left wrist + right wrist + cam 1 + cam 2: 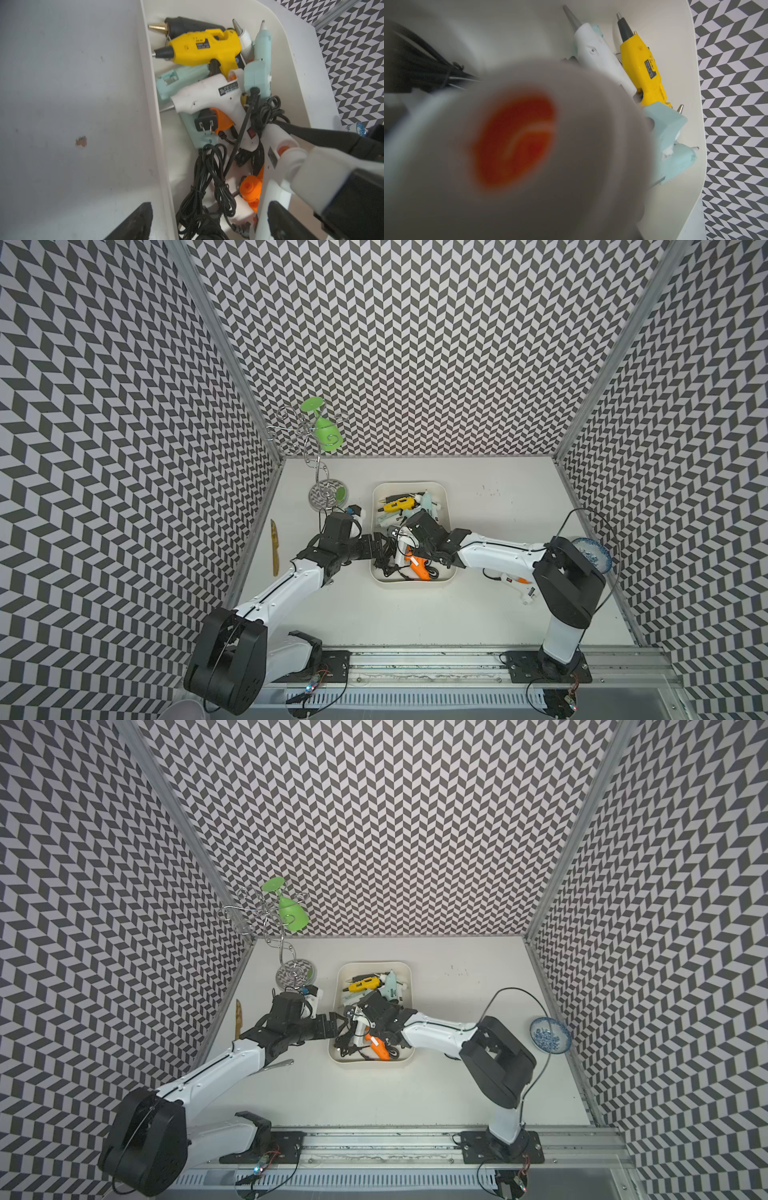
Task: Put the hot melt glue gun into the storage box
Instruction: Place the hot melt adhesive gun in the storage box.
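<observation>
The cream-white storage box (409,486) (374,966) stands mid-table with several glue guns and black cords in it, among them a yellow one (207,47) and an orange one (419,569). My right gripper (401,541) (359,1021) is shut on a white hot melt glue gun (276,137) with an orange rear opening, held over the box's left half. That gun's blurred back (571,145) fills the right wrist view and hides the jaws. My left gripper (381,549) (207,226) is open, straddling the box's left wall (158,145), with a cord bundle (207,187) between its fingers.
Another white glue gun (515,585) lies on the table under the right arm. A blue-patterned bowl (549,1033) sits at the right wall. A wire rack (328,493) holding a green goblet (324,427) stands back left. A wooden knife (274,547) lies by the left wall.
</observation>
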`<action>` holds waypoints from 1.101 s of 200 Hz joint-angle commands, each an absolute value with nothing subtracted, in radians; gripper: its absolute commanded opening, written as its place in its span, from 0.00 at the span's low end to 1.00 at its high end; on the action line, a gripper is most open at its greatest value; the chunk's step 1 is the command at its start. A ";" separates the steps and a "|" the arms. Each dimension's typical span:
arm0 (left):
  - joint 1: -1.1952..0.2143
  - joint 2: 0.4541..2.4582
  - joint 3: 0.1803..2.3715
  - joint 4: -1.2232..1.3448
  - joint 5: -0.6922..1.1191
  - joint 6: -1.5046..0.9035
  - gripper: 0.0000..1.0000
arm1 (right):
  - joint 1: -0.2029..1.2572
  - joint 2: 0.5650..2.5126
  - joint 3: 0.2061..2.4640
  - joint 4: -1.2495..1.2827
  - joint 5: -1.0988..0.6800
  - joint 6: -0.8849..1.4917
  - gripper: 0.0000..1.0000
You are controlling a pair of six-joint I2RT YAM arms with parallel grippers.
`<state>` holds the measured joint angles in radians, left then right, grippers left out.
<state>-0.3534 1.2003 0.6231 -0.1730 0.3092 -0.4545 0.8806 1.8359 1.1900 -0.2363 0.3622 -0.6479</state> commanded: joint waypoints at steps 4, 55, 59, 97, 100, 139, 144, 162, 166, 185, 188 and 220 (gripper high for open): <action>-0.368 1.158 0.609 -0.139 0.307 -0.503 0.90 | 0.884 1.884 1.264 -0.221 0.369 -0.636 0.14; -0.367 1.116 0.627 -0.161 0.228 -0.484 0.90 | 0.883 1.921 1.369 -0.398 0.346 -0.505 0.41; -0.366 1.114 0.630 -0.162 0.223 -0.482 0.90 | 0.884 1.915 1.365 -0.403 0.348 -0.498 0.45; -0.356 1.104 0.638 -0.165 0.204 -0.469 0.90 | 0.880 1.832 1.314 -0.416 0.349 -0.447 0.65; -0.356 1.103 0.639 -0.164 0.203 -0.468 0.90 | 0.879 1.824 1.312 -0.417 0.344 -0.443 0.66; -0.346 1.092 0.659 -0.167 0.189 -0.456 0.90 | 0.859 1.738 1.270 -0.408 0.257 -0.382 0.67; -0.340 1.090 0.663 -0.167 0.189 -0.456 0.90 | 0.855 1.724 1.267 -0.404 0.243 -0.373 0.67; -0.306 1.082 0.682 -0.161 0.197 -0.452 0.90 | 0.844 1.678 1.253 -0.378 0.184 -0.328 0.67; -0.298 1.080 0.688 -0.160 0.198 -0.451 0.90 | 0.844 1.670 1.254 -0.370 0.173 -0.314 0.67; -0.254 1.079 0.722 -0.153 0.208 -0.435 0.90 | 0.844 1.665 1.272 -0.333 0.053 -0.245 0.63; -0.247 1.080 0.725 -0.150 0.210 -0.433 0.90 | 0.844 1.668 1.274 -0.323 0.030 -0.231 0.62; -0.219 1.110 0.767 -0.126 0.228 -0.413 0.91 | 0.844 1.749 1.288 -0.221 -0.141 -0.131 0.46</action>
<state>-0.2317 1.0988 0.7242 -0.1604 0.2058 -0.4450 0.8410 1.6947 1.2644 -0.3359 0.0353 -0.2424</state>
